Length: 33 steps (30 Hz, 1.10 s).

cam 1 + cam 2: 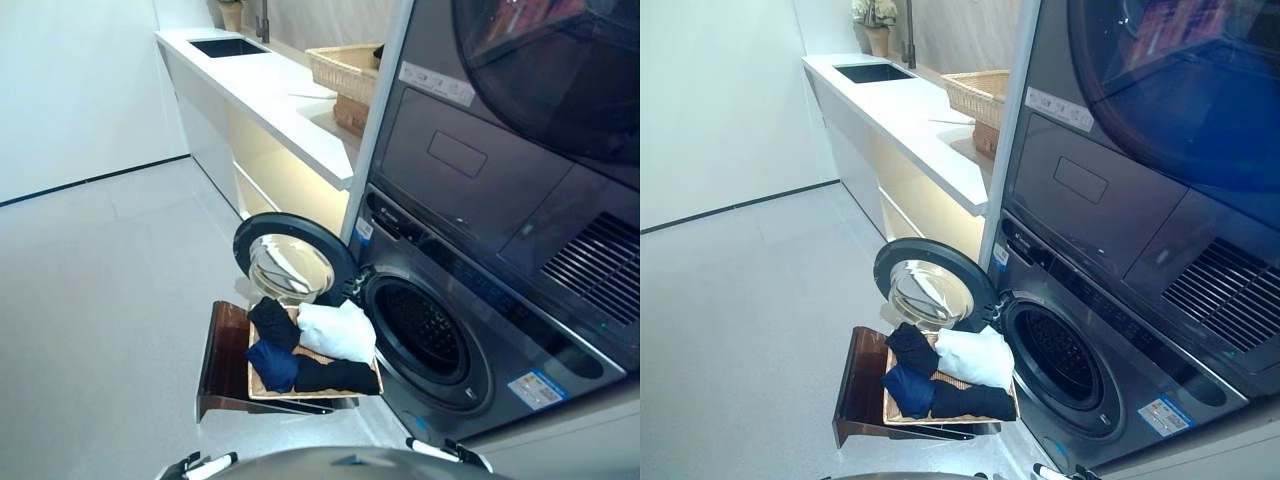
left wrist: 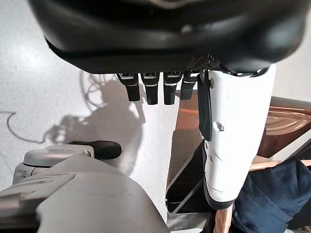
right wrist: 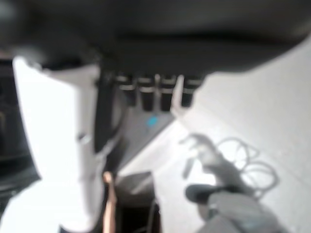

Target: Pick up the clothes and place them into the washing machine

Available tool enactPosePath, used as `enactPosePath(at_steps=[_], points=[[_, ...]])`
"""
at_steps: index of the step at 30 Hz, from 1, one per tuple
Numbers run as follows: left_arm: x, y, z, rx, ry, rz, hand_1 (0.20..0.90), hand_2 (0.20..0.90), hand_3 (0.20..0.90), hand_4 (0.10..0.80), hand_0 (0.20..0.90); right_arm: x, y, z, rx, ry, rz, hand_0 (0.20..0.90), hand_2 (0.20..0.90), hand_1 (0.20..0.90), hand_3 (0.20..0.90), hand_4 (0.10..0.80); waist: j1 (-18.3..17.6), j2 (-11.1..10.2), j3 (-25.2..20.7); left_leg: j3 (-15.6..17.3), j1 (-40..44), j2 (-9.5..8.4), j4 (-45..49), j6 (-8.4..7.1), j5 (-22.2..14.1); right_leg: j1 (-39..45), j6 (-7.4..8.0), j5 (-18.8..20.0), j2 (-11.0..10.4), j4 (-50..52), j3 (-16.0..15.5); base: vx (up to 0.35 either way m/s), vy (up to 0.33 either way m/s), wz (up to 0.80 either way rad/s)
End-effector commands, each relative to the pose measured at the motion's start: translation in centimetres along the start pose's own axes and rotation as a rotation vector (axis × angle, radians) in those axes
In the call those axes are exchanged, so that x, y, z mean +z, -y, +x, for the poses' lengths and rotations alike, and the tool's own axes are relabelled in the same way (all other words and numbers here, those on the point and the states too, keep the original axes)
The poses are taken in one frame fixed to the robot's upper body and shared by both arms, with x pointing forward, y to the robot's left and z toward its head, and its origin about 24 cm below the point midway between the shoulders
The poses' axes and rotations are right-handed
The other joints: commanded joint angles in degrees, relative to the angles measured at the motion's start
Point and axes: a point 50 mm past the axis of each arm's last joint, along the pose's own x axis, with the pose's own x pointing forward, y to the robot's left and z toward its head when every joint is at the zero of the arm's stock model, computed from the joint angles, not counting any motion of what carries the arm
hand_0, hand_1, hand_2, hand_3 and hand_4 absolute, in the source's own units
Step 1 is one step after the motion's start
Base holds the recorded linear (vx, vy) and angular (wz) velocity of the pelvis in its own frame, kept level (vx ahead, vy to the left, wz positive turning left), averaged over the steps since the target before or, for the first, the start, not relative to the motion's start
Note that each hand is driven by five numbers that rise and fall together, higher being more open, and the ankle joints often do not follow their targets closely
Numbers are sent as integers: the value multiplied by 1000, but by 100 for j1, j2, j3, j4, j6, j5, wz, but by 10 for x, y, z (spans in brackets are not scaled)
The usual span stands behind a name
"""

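Washing machine (image 1: 470,340): stood at lower right of the eye views, its round drum opening (image 1: 425,330) dark and uncovered.
Door (image 1: 290,262): swung wide toward the left of the opening, glass facing the camera.
Dryer (image 1: 520,130): stacked directly above the washing machine, filling the upper right of the frame.
Clothes (image 1: 312,345): lay in a flat wicker tray (image 1: 895,412) at lower centre, just in front of the open door; a white piece (image 1: 337,331) sat nearest the drum, black pieces (image 1: 273,322) and a navy piece (image 1: 272,365) beside it.
Stand (image 1: 222,362): dark brown, low on the floor, carried the tray.
Surface (image 1: 270,90): white counter ran from upper centre back to a sink (image 1: 227,46); a wicker basket (image 1: 345,70) rested on it beside the dryer.
Left hand (image 2: 160,87): seen in its wrist view above the floor, fingers straight and slack, white-covered thumb (image 2: 235,141) extended, holding nothing.
Right hand (image 3: 150,92): seen in its wrist view, fingers relaxed, white-covered thumb (image 3: 58,145) out, holding nothing.
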Motion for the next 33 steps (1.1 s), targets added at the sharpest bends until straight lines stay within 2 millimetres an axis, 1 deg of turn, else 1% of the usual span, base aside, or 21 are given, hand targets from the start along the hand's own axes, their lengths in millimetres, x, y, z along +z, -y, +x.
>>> enactPosePath(at_steps=[1, 4, 6, 9, 12, 14, 15, 16, 17, 19, 20, 21, 23, 25, 26, 27, 29, 31, 33], points=[[24, 2, 4, 16, 82, -37, 900, 900, 900, 800, 900, 15, 17, 3, -74, 44, 38, 900, 900, 900, 900, 800, -5, -56, -209, 279, 150, -95, 306, -455, -458, -240, 140, -122, 119, 81, 191, 143, -222, 19], [32, 8, 5, -2, 103, -26, 900, 900, 900, 800, 900, 11, 24, 3, -98, 31, 48, 900, 900, 900, 900, 800, -33, -52, -253, 250, 122, 30, 396, -556, -393, -209, 79, -226, 201, 61, 146, 117, -192, 18], [39, 13, 6, -14, 122, -20, 900, 900, 900, 800, 900, 13, 28, 3, -110, 38, 47, 900, 900, 900, 900, 800, -52, -48, -261, 241, 69, 87, 546, -581, -430, -230, 30, -333, 258, 118, 153, 95, -174, 8], [43, 19, 6, -33, 134, -8, 900, 900, 900, 800, 900, 15, 33, 3, -126, 39, 43, 900, 900, 900, 900, 800, -60, -46, -226, 239, -21, 98, 860, -589, -452, -225, -48, -418, 321, 254, 219, 72, -126, -4], [44, 21, 7, -41, 137, -8, 900, 900, 900, 800, 900, 12, 35, 3, -130, 31, 46, 900, 900, 900, 900, 800, -48, -51, -229, 230, -24, 104, 1039, -605, -417, -167, -84, -468, 365, 285, 246, 80, -98, -4], [48, 23, 7, -46, 152, -11, 900, 900, 900, 800, 900, 9, 38, 2, -137, 25, 50, 900, 900, 900, 900, 800, -37, -77, -193, 324, -254, 88, 1751, -682, -210, 2, -181, -536, 401, 272, 251, 97, -110, 8], [51, 24, 7, -51, 161, -9, 900, 900, 900, 800, 900, 8, 39, 2, -143, 24, 56, 900, 900, 900, 900, 800, -42, -110, -151, 414, -427, 119, 2012, -722, -81, 70, -205, -539, 370, 257, 215, 13, -79, 30], [58, 26, 7, -58, 183, -3, 900, 900, 900, 800, 900, 10, 40, 2, -153, 29, 66, 900, 900, 900, 900, 800, -50, -177, -88, 517, -664, 180, 2178, -758, 47, 124, -206, -538, 309, 230, 147, -30, -58, 32], [64, 28, 8, -63, 200, 1, 900, 900, 900, 800, 900, 12, 42, 3, -163, 32, 78, 900, 900, 900, 900, 800, -48, -231, -31, 576, -880, 184, 2223, -738, 17, 144, -193, -541, 252, 216, 102, -30, -42, 25], [66, 29, 8, -63, 208, 4, 900, 900, 900, 800, 900, 16, 41, 3, -166, 41, 85, 900, 900, 900, 900, 800, -14, -348, 0, 615, -1256, 117, 2068, -614, -246, 156, -130, -527, 129, 194, 105, 8, -7, 0], [66, 28, 8, -59, 210, -1, 900, 900, 900, 800, 900, 19, 39, 4, -162, 47, 82, 900, 900, 900, 900, 800, 11, -379, 18, 593, -1406, 90, 1964, -571, -310, 167, -101, -519, 99, 193, 138, 37, 23, -17], [67, 28, 8, -56, 213, -1, 900, 900, 900, 800, 900, 20, 38, 4, -161, 51, 81, 900, 900, 900, 900, 800, 31, -387, 35, 548, -1489, 80, 1825, -566, -267, 184, -82, -519, 92, 191, 177, 49, 51, -22], [67, 29, 7, -55, 216, -6, 900, 900, 900, 800, 900, 22, 38, 5, -163, 55, 77, 900, 900, 900, 900, 800, 60, -336, 58, 401, -1645, 104, 1440, -624, 61, 229, -69, -538, 120, 170, 242, 57, 85, -21], [66, 29, 7, -52, 213, -6, 900, 900, 900, 800, 900, 24, 36, 5, -163, 62, 79, 900, 900, 900, 900, 800, 74, -253, 78, 298, -1763, 185, 1085, -684, 386, 288, -51, -591, 145, 164, 285, 65, 131, -17], [66, 28, 7, -51, 215, -5, 900, 900, 900, 800, 900, 26, 35, 5, -162, 66, 83, 900, 900, 900, 900, 800, 71, -221, 85, 317, -1751, 224, 931, -702, 479, 313, -36, -614, 147, 162, 307, 87, 166, -17], [67, 28, 7, -50, 214, 0, 900, 900, 900, 800, 900, 26, 35, 5, -161, 68, 85, 900, 900, 900, 900, 800, 64, -197, 81, 367, -1727, 228, 901, -700, 477, 360, -15, -635, 131, 148, 326, 104, 173, -25], [65, 28, 7, -49, 206, 4, 900, 900, 900, 800, 900, 23, 35, 5, -161, 52, 85, 900, 900, 900, 900, 800, 83, -136, 25, 342, -1577, 164, 789, -647, 392, 437, 33, -667, 74, 132, 353, 136, 207, -21], [63, 24, 7, -41, 202, 3, 900, 900, 900, 800, 900, 19, 34, 4, -157, 39, 87, 900, 900, 900, 900, 800, 82, -101, -58, 360, -1452, 65, 711, -583, 338, 519, 130, -624, -59, 88, 402, 157, 224, -14], [62, 22, 7, -34, 198, 3, 900, 900, 900, 800, 900, 16, 33, 4, -151, 25, 85, 900, 900, 900, 900, 800, 99, -71, -140, 432, -1365, 20, 657, -536, 281, 546, 193, -593, -141, 47, 464, 138, 197, -23]])
